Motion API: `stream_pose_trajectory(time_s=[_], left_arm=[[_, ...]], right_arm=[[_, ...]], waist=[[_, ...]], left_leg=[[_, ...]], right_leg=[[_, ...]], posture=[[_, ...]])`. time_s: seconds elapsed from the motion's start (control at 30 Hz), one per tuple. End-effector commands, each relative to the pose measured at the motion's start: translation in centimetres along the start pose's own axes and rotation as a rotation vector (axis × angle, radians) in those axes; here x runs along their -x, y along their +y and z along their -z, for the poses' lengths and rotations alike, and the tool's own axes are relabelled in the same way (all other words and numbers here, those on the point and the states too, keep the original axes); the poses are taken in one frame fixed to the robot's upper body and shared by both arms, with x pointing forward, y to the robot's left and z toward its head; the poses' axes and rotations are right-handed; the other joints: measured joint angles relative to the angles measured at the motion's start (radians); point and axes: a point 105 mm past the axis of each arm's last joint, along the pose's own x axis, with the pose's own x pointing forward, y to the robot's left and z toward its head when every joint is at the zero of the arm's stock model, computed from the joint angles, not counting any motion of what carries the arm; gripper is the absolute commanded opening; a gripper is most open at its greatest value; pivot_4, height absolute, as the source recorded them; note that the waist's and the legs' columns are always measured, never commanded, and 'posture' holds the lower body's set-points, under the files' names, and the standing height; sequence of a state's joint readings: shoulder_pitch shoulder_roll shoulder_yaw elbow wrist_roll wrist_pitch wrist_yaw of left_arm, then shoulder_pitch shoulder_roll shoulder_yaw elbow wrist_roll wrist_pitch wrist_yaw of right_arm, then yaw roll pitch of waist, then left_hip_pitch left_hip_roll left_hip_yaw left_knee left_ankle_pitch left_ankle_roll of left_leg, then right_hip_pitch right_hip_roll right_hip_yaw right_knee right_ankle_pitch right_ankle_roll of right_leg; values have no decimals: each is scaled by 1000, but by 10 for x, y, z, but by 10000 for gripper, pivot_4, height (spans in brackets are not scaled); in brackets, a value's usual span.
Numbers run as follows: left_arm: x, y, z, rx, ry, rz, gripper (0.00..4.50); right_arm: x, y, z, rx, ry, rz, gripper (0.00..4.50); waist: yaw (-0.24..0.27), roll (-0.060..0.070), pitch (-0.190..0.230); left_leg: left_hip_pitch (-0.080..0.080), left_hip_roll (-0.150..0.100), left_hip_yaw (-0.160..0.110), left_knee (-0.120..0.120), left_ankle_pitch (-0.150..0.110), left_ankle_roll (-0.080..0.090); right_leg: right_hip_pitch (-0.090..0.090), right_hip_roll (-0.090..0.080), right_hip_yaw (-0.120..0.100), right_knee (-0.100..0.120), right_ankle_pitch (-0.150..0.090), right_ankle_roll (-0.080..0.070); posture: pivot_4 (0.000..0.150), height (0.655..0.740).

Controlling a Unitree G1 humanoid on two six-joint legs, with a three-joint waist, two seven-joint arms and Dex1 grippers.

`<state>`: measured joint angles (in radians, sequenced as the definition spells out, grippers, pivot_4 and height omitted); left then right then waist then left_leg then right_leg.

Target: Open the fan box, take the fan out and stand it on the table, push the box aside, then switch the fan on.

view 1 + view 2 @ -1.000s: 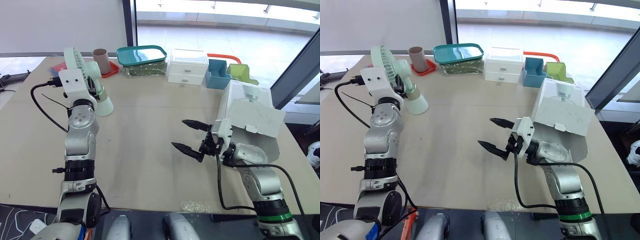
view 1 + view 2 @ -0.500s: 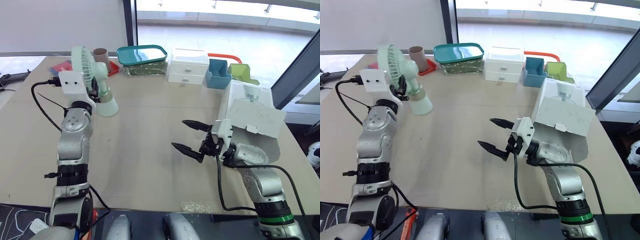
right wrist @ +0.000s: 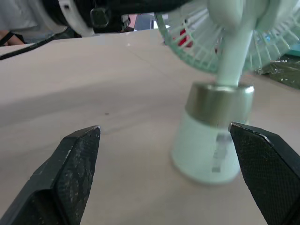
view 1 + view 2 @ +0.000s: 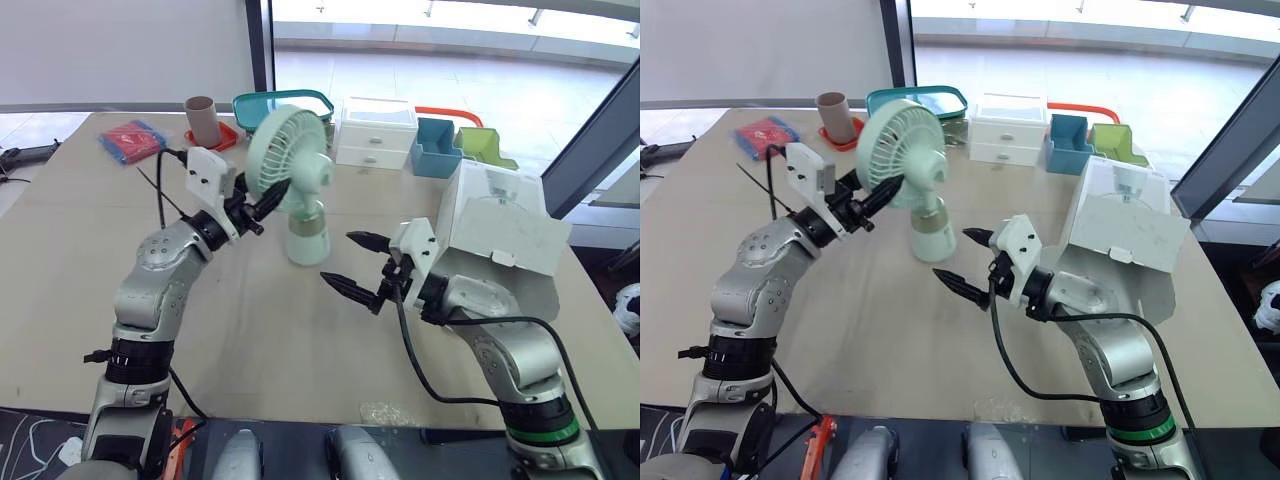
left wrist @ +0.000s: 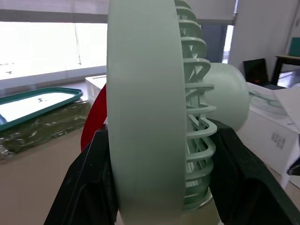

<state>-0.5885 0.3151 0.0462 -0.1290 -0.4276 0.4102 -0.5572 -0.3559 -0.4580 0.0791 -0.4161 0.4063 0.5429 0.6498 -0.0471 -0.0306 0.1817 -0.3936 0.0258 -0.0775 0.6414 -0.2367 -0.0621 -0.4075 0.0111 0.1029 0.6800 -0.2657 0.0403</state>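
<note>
Fan [image 4: 290,160] near the centre of the table [image 4: 300,340], base seemingly down on the surface, stem leaning a little. Left end effector [image 4: 268,197] clamps the round cage from both sides. Right end effector [image 4: 340,258] open, fingers spread wide, just beside the base, not touching. Box [image 4: 500,215] at the right edge, flap open. Step in hand, as I judge: standing the fan. Settle the base flat before releasing. Loosen slowly, right fingers ready to steady the base.
</note>
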Motion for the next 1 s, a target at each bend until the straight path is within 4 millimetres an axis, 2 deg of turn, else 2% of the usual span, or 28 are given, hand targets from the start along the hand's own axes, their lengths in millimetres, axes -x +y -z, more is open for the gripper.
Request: stream_pose_trajectory(time_s=[0.03,0.27,0.6,0.7,0.73,0.77,0.8,0.83,1.0], left_arm=[[-2,-13,-28,-36,-72,110,19698],[-2,-23,-23,-40,-30,196,19698],[-4,-28,-18,-33,-19,203,19698],[-5,-31,-16,-24,-13,205,19698],[-5,-32,-15,-23,-12,206,19698],[-5,-33,-15,-23,-12,208,19698],[-5,-33,-15,-23,-12,205,19698],[-5,-32,-15,-23,-12,203,19698],[-7,-32,-15,-24,-11,199,19698]], right_arm=[[-2,-3,-13,17,-13,70,45000],[-8,-17,-19,7,14,203,45000],[-15,-15,-25,-55,-3,223,45000],[-18,-19,-22,-90,-1,250,37610],[-18,-20,-21,-97,2,256,32074],[-18,-20,-21,-100,4,259,30227],[-18,-20,-20,-101,6,258,23539],[-19,-20,-21,-99,6,258,19812],[-22,-22,-21,-121,4,277,19812]], waist=[[-1,0,0],[0,0,0],[-1,0,0],[-1,0,0],[-1,0,0],[-1,0,0],[-1,0,0],[-1,0,0],[-1,0,0]], left_leg=[[0,0,0,0,0,0],[0,0,0,0,0,0],[0,0,-1,0,0,0],[0,0,-1,0,0,0],[0,0,-1,0,0,0],[0,0,-1,0,0,0],[0,0,-1,0,0,0],[0,0,-1,0,0,0],[0,0,-1,0,0,0]], right_leg=[[0,0,0,0,0,0],[0,0,0,0,0,0],[0,0,-1,0,0,0],[0,0,-1,0,0,0],[0,0,-1,0,0,0],[0,0,-1,0,0,0],[0,0,-1,0,0,0],[0,0,-1,0,0,0],[0,0,-1,0,0,0]], posture=[[1500,7400],[1500,7400],[1500,7400],[1500,7400],[1500,7400],[1500,7400],[1500,7400],[1500,7400],[1500,7400]])
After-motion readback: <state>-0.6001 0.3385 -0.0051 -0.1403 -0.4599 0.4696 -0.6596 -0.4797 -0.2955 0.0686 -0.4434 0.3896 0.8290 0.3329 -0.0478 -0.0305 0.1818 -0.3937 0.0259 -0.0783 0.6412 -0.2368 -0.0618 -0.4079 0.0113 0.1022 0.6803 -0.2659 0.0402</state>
